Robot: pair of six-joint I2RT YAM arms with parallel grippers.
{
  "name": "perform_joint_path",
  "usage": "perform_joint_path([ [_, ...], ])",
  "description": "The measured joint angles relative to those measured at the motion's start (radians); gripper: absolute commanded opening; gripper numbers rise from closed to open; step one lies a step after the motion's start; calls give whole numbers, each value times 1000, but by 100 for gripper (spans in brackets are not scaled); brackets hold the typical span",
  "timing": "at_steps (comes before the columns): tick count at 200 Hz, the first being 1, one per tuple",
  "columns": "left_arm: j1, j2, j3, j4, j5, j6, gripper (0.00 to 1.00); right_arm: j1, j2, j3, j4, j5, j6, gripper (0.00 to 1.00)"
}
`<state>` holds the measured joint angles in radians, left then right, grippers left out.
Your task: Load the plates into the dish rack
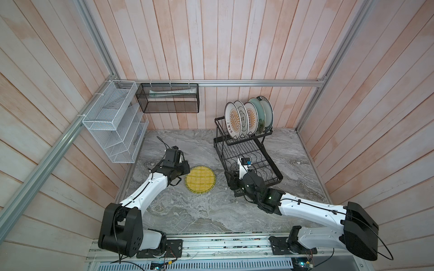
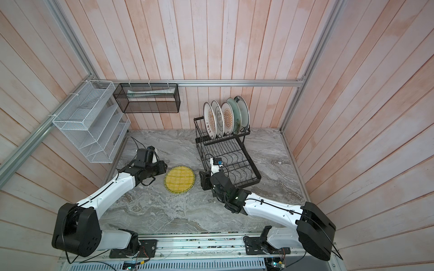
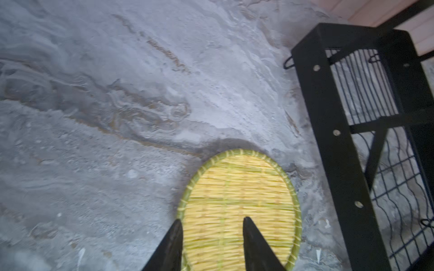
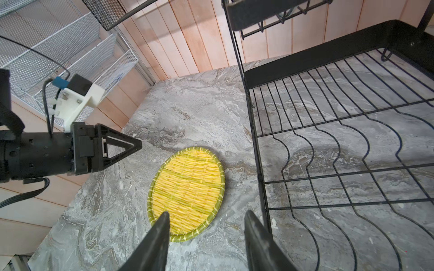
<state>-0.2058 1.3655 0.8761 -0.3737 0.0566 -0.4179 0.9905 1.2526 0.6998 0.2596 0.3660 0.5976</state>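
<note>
Yellow plate [image 1: 200, 180] is found flat on counter [image 1: 187, 211] beside dish rack [image 3: 328, 145]; 5 plates [image 1: 249, 117] are slotted upright above. Left hand [image 3: 211, 219] and right hand [image 4: 207, 212] are seen released, empty. Risk: the low rim may be pinched poorly and the plate skidded away.

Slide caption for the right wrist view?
Open right end effector faces the yellow plate lying flat on the table beside the dish rack.

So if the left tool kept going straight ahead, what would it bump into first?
Probably the round yellow woven plate, lying flat right ahead of the left tool. If it skims over, the black wire dish rack looks next; height is unclear.
</note>
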Motion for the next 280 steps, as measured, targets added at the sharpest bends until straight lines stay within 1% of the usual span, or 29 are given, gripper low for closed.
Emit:
perform_joint_path([
  [28, 74, -2, -89, 27, 17, -26, 44, -1, 2, 0, 0, 0, 0, 52],
  [50, 94, 13, -125, 47, 41, -43, 44, -1, 6, 0, 0, 0, 0, 52],
  [110, 95, 63, -176, 148, 145, -62, 43, -4, 31, 0, 0, -4, 1, 52],
  [202, 95, 124, -248, 271, 251, -77, 40, -4, 34, 0, 0, -8, 3, 52],
  [280, 95, 157, -278, 362, 330, -97, 37, -4, 37, 0, 1, -8, 4, 52],
])
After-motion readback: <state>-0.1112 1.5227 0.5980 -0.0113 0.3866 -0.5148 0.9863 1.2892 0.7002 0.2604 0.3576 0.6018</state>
